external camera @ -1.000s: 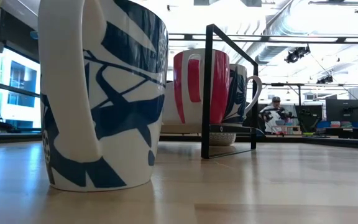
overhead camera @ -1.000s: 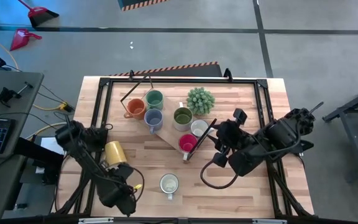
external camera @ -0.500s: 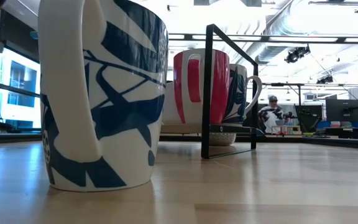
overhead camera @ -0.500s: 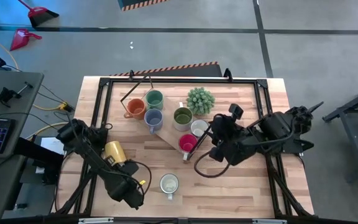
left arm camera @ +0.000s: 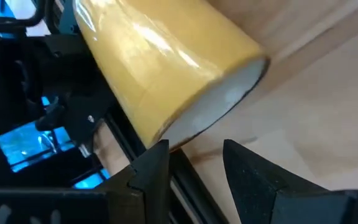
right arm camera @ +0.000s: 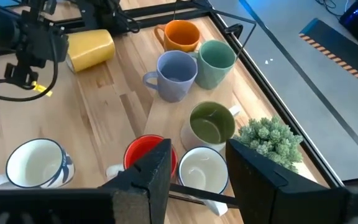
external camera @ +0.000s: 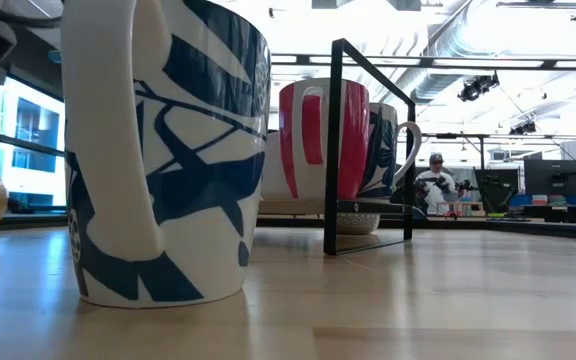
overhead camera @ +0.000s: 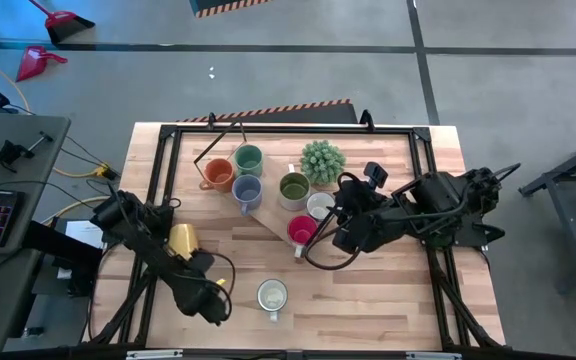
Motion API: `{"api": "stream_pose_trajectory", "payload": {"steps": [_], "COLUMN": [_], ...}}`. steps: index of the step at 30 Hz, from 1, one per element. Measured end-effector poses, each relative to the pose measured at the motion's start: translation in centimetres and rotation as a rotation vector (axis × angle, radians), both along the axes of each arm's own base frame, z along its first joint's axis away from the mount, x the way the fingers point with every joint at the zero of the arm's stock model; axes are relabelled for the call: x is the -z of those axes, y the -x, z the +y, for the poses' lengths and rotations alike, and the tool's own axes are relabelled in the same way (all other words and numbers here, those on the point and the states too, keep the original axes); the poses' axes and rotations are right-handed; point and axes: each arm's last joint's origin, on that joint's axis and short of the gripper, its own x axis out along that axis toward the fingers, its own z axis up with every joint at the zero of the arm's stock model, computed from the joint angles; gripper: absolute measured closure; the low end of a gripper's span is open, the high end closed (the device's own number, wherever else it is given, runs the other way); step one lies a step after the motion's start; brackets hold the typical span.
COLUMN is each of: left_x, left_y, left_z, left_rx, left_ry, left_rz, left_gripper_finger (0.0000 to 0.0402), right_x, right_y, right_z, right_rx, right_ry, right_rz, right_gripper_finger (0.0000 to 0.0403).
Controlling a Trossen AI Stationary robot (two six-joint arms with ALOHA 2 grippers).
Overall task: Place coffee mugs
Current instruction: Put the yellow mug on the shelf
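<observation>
Lighting was bright and even from overhead; the worktop showed only soft shadows; in the low view ceiling strips glared white and the near white-and-blue mug sat slightly soft; the yellow mug carried glare streaks, its close edges blurred.

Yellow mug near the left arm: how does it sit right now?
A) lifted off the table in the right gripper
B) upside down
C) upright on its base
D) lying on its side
D: the yellow mug lies on its side on the table, mouth sideways, beside the left gripper.
</observation>
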Motion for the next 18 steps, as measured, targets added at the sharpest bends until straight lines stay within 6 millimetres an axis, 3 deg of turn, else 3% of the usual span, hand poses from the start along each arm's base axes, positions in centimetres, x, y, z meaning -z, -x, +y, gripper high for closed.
{"api": "stream_pose_trajectory", "payload": {"steps": [8, 12, 15, 18], "left_x": [0.3, -0.4, -1.2, -1.8], "left_y": [-0.1, 0.0, 0.3, 0.6], "left_z": [0.4, 0.6, 0.7, 0.8], "left_rx": [-0.017, -0.031, -0.044, -0.05], "left_ry": [-0.008, -0.012, -0.01, -0.008], "left_rz": [0.011, -0.031, -0.07, -0.102], "left_gripper_finger": [0.0257, 0.0257, 0.0257, 0.0257], "right_x": [0.1, 2.0, 3.7, 5.3], "right_y": [0.0, 0.2, 1.5, 4.0], "right_z": [0.2, 2.4, 3.9, 4.7], "right_rx": [-0.025, -0.095, -0.08, -0.017], "right_ry": [-0.035, 0.033, 0.073, 0.086], "right_rz": [0.016, 0.091, 0.107, 0.063], "right_gripper_finger": [0.0265, 0.0265, 0.0265, 0.0265]}}
